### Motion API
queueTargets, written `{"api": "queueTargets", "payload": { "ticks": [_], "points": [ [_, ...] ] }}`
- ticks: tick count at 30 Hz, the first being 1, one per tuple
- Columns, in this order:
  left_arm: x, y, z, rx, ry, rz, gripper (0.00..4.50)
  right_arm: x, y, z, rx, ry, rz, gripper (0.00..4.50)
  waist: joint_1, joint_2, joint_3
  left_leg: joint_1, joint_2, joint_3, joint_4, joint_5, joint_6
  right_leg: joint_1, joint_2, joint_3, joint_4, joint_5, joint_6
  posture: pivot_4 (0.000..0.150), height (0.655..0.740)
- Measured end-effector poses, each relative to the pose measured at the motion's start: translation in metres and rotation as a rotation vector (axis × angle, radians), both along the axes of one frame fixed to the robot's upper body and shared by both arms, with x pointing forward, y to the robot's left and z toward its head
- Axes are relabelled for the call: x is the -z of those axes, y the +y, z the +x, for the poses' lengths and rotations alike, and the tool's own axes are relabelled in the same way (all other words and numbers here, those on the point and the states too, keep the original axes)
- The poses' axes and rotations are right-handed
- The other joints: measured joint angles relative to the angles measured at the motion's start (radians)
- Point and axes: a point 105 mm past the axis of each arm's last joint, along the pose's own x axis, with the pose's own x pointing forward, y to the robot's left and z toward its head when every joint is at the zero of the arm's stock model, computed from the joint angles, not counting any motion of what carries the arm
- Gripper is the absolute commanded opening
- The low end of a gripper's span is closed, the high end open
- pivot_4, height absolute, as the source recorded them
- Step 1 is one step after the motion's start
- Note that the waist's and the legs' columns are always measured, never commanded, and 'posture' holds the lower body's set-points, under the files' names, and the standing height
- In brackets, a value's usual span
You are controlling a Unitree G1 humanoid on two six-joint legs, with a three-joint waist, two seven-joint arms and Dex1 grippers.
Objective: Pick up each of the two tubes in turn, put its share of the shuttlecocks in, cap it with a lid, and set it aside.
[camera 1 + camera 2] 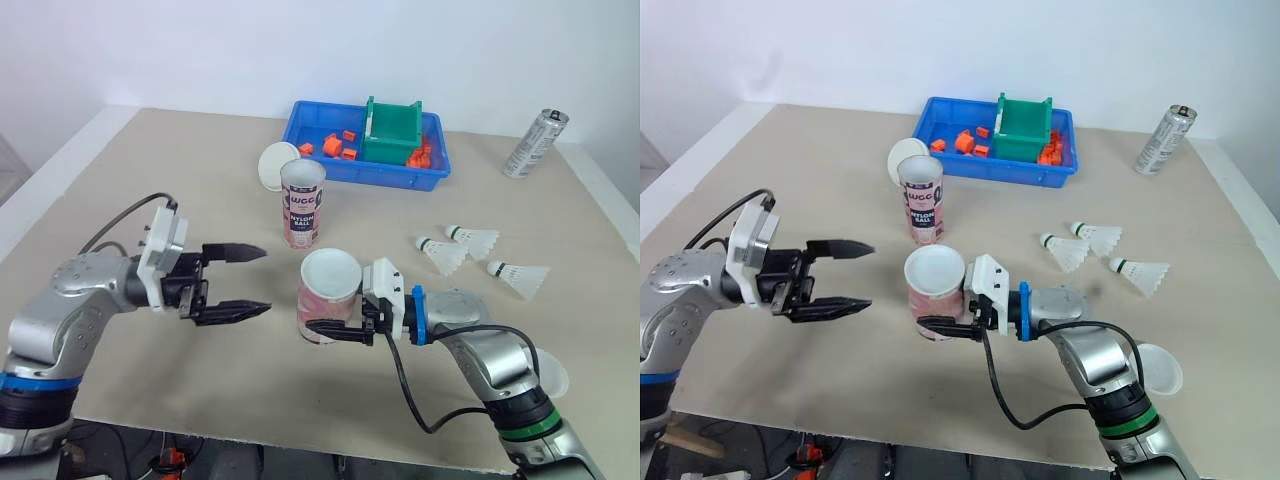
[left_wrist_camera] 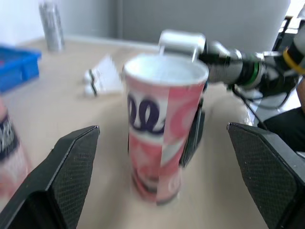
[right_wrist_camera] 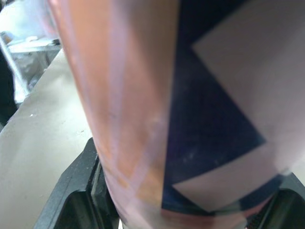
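Your right pincer (image 1: 325, 326) pinches the near tube (image 1: 326, 290) low; the left pincer (image 1: 263, 280) is spread. Hold it upright, don't crush it.

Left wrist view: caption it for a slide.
Left gripper, jaws open, faces the uncapped pink tube clamped by the right gripper; shuttlecocks lie beyond.

front tube (image 1: 325, 297), centre frame — pink-red, white panels, navy shapes and lettering, white inside. rear tube (image 1: 303, 205) just above: pink, dark band, white text. Top centre: blue bin (image 1: 390, 178), green box (image 1: 392, 135), orange bits (image 1: 335, 147). Silver can (image 1: 535, 143) upper right. shuttlecocks (image 1: 443, 256) white, dark stripe at cork — table (image 1: 150, 180) beige.
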Motion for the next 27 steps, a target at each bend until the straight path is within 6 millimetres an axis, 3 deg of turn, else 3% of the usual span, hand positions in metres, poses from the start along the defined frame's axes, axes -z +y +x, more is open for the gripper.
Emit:
{"api": "queueTargets", "payload": {
  "ticks": [6, 8, 10, 12, 13, 14, 16, 18, 20, 27],
  "points": [
    [-0.001, -0.021, 0.004, 0.087, 0.011, -0.019, 4.50, -0.025, -0.021, 0.008, 0.110, -0.039, 0.059, 3.10, 0.000, 0.000, 0.000, -0.001, 0.001, -0.001, 0.000, 0.000, 0.000, -0.001, 0.002, 0.000, 0.000, 0.001, 0.002, 0.150, 0.7275],
    [-0.006, -0.034, 0.008, 0.126, -0.004, -0.026, 4.50, -0.050, -0.046, 0.021, 0.227, -0.078, 0.109, 3.10, 0.003, 0.001, 0.001, -0.002, -0.001, -0.001, 0.001, 0.000, 0.000, -0.001, 0.001, 0.001, 0.000, 0.002, 0.004, 0.150, 0.7275],
    [-0.014, -0.052, 0.016, 0.164, -0.016, -0.068, 4.50, -0.088, -0.089, 0.036, 0.399, -0.125, 0.203, 3.10, 0.015, 0.004, 0.004, -0.005, -0.003, -0.001, 0.005, 0.001, 0.001, 0.000, -0.001, 0.001, 0.000, 0.003, 0.007, 0.150, 0.7275],
    [-0.016, -0.071, 0.018, 0.208, -0.021, -0.081, 4.50, -0.139, -0.151, 0.039, 0.618, -0.260, 0.288, 3.10, 0.023, 0.004, 0.004, -0.006, -0.006, -0.001, 0.005, 0.001, 0.002, 0.001, -0.004, 0.001, -0.002, 0.004, 0.008, 0.150, 0.7275],
    [-0.014, -0.078, 0.022, 0.204, -0.020, -0.085, 4.50, -0.157, -0.178, 0.036, 0.720, -0.315, 0.313, 3.10, 0.023, 0.004, 0.003, -0.006, -0.006, -0.001, 0.006, 0.001, 0.002, 0.002, -0.004, 0.001, -0.003, 0.004, 0.008, 0.150, 0.7275],
    [-0.010, -0.081, 0.025, 0.199, -0.015, -0.080, 4.50, -0.164, -0.192, 0.035, 0.772, -0.331, 0.333, 3.10, 0.023, 0.003, 0.003, -0.006, -0.006, -0.001, 0.005, 0.000, 0.003, 0.002, -0.004, 0.001, -0.003, 0.003, 0.007, 0.150, 0.7275],
    [-0.003, -0.092, 0.033, 0.181, -0.008, -0.076, 4.50, -0.162, -0.216, 0.038, 0.889, -0.331, 0.307, 3.10, 0.020, 0.004, 0.003, -0.005, -0.007, 0.000, 0.005, -0.001, 0.004, 0.002, -0.004, 0.001, -0.003, 0.003, 0.005, 0.150, 0.7275],
    [0.004, -0.117, 0.045, 0.160, -0.008, -0.083, 4.50, -0.143, -0.259, 0.045, 1.112, -0.293, 0.217, 3.10, 0.022, 0.004, 0.003, -0.006, -0.007, 0.000, 0.005, 0.000, 0.004, 0.002, -0.005, 0.001, -0.003, 0.004, 0.005, 0.150, 0.7275],
    [0.013, -0.132, 0.055, 0.124, 0.004, -0.084, 4.50, -0.128, -0.287, 0.049, 1.252, -0.249, 0.199, 3.10, 0.020, 0.006, 0.003, -0.006, -0.008, 0.001, 0.005, 0.000, 0.004, 0.001, -0.005, 0.003, -0.003, 0.004, 0.005, 0.150, 0.7275],
    [0.014, -0.158, 0.063, 0.111, -0.029, -0.100, 4.50, -0.099, -0.328, 0.045, 1.423, -0.175, 0.190, 3.10, -0.001, 0.011, 0.002, -0.006, -0.009, 0.001, 0.002, 0.000, 0.004, 0.000, -0.005, 0.004, -0.002, 0.003, 0.006, 0.150, 0.7275]
  ]
}}
